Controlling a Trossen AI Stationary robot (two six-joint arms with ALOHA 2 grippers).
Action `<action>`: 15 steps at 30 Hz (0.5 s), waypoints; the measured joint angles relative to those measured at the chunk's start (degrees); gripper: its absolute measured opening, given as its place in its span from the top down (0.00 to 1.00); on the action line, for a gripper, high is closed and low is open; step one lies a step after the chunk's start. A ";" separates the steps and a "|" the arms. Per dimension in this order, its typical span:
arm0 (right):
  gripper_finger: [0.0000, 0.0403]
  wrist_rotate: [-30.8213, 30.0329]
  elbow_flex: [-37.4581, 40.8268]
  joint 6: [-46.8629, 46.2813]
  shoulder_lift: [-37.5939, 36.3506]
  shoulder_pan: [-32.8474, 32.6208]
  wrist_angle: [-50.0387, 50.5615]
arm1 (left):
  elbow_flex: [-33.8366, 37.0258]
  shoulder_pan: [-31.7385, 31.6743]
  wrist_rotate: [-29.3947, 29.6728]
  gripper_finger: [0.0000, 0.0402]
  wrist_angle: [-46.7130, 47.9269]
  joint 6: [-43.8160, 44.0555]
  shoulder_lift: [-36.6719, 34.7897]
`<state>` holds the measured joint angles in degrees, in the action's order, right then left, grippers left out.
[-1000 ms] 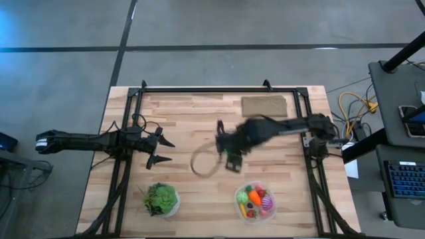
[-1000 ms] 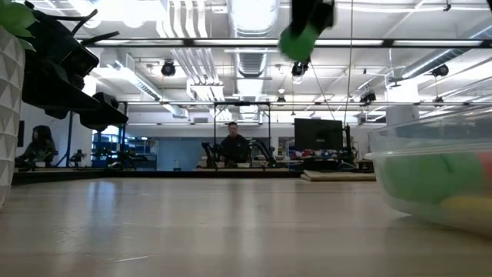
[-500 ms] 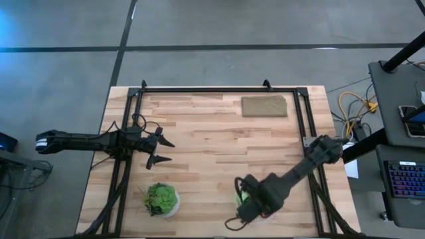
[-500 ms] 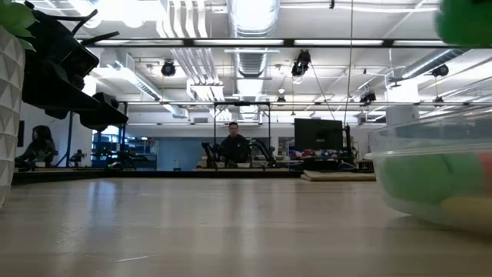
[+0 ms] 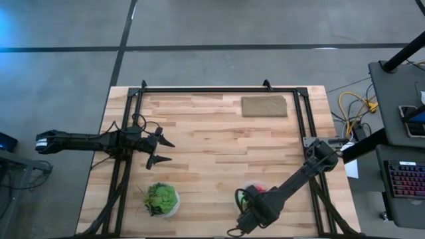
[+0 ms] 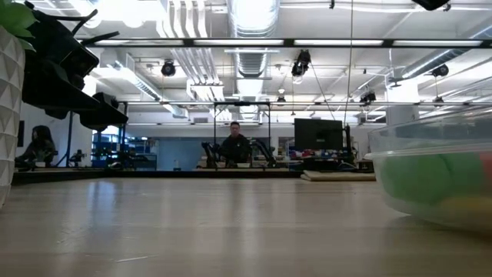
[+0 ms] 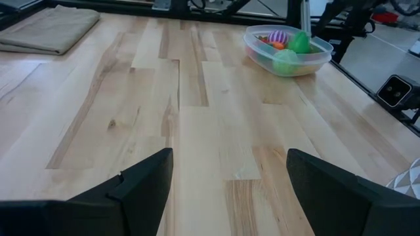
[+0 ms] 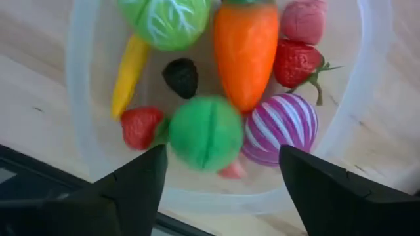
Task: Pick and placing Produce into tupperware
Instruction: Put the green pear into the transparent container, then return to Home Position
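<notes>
The clear round tupperware (image 8: 367, 98) sits near the table's near edge, right of the middle, and also shows in the left wrist view (image 7: 287, 50) and the low view (image 6: 438, 181). It holds the produce: a cabbage (image 8: 167, 19), a carrot (image 8: 244, 49), strawberries, a magenta striped piece (image 8: 279, 128), a yellow piece and a green ball (image 8: 205, 133). My right gripper (image 8: 223, 172) hangs open straight above it, pointing down, and hides most of it in the high view (image 5: 249, 211). My left gripper (image 5: 159, 150) waits open at the table's left side.
A white bowl with a leafy green bunch (image 5: 161, 199) stands near the near edge, left of the tupperware. A folded tan cloth (image 5: 264, 106) lies by the far edge. Bare wood lies between them. A black frame borders the table; a person sits far behind it (image 6: 234, 142).
My right gripper swung from the table's middle toward the near edge, carrying a green ball, and stopped above the tupperware. The ball has left the fingers and now lies among the produce inside. My left arm kept still.
</notes>
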<state>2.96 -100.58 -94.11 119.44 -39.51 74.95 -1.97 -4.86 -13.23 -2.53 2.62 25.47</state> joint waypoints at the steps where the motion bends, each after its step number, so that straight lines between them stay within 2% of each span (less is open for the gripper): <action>1: 0.28 -0.02 -0.14 -0.02 0.00 -0.02 -0.20 | 0.00 0.00 0.00 0.29 0.00 0.00 0.00; 8: 0.23 -0.74 -1.46 0.00 0.00 -0.24 0.59 | 0.02 0.00 0.02 0.29 0.00 0.02 0.00; 15: 0.25 -14.04 -5.80 -1.02 -0.59 4.37 8.82 | 0.01 0.01 0.01 0.29 0.00 0.00 0.00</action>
<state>-11.08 -106.38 -95.13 118.85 -35.13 83.77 -1.97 -4.85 -13.23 -2.52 2.62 25.47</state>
